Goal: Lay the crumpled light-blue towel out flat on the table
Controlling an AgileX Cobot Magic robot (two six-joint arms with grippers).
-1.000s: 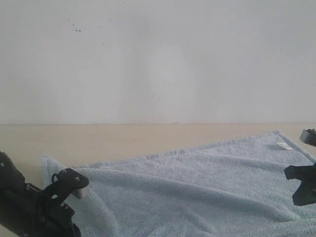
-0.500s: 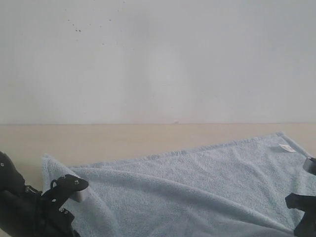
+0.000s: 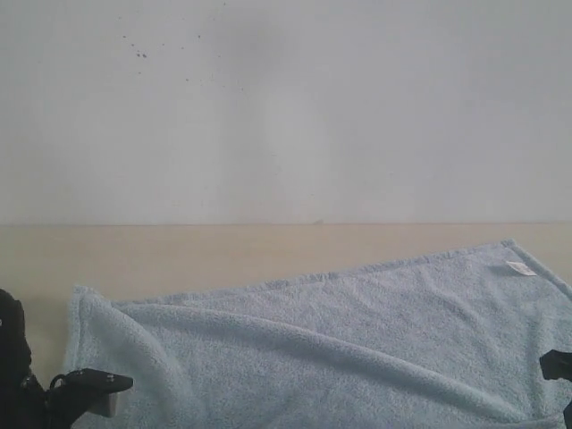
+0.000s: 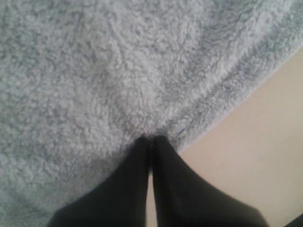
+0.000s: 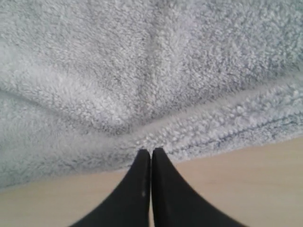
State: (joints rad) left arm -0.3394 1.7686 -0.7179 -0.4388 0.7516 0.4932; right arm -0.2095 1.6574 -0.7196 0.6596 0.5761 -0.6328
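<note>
One tool (image 4: pixel 151 139) (image 5: pixel 151 151) tight on towel (image 3: pixel 357 340) hem.

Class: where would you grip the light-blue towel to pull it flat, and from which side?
Grip the towel by its hemmed edge near a corner, coming in low from the table side: the hem lies thin and exposed; the fluffy middle would bunch.

The pale-blue rectangular terry-cloth towel (image 3: pixel 357 340) is fluffy, matt looped pile with a flatter, stitched hem. The flat cream wood-tone table (image 3: pixel 223 250) looks smooth, with a faint sheen. The black left gripper (image 4: pixel 151 139) and black right gripper (image 5: pixel 151 151) look smooth, dull and plastic-like.
</note>
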